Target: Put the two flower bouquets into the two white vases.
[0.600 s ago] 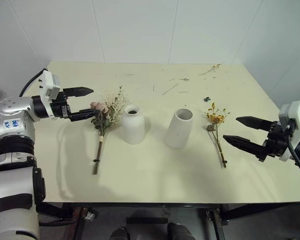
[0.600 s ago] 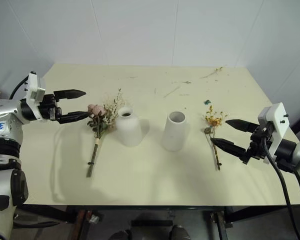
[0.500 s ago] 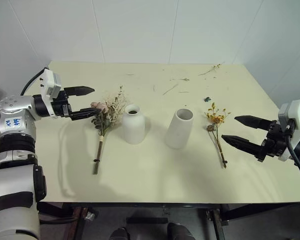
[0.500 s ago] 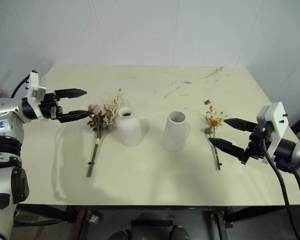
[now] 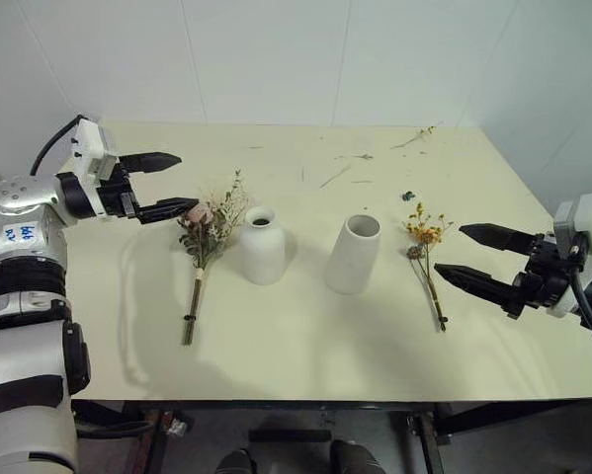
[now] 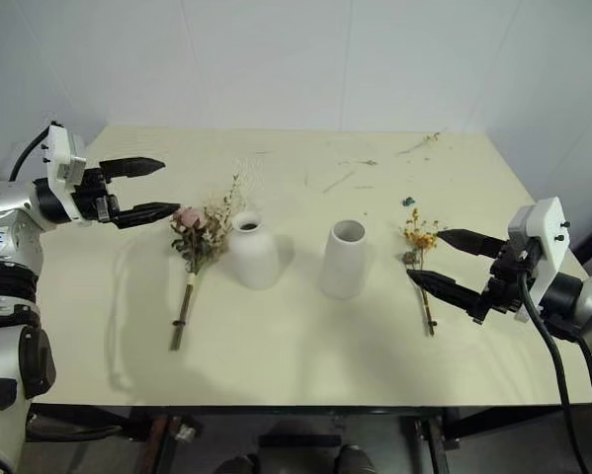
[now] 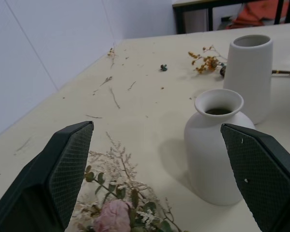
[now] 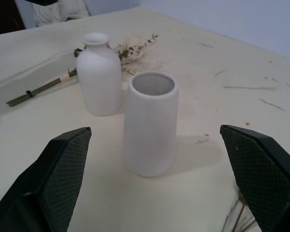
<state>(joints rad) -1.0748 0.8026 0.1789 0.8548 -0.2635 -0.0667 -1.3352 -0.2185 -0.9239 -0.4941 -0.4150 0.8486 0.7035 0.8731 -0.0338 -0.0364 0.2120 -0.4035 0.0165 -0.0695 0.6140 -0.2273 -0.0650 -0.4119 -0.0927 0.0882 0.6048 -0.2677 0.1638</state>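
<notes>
hovering wide open and empty, your left gripper point(image 5: 163, 185) is facing the rose bouquet point(image 5: 205, 237) lying beside the bottle vase point(image 5: 262, 246); your right gripper point(image 5: 473, 259) is gaping by the yellow sprig point(image 5: 426, 254) near the cylinder vase point(image 5: 354, 255). you are judging the approach: next you're needing to drop onto the stems. the blue scrawl on the left arm point(image 5: 15, 233) isn't reading clearly.
</notes>
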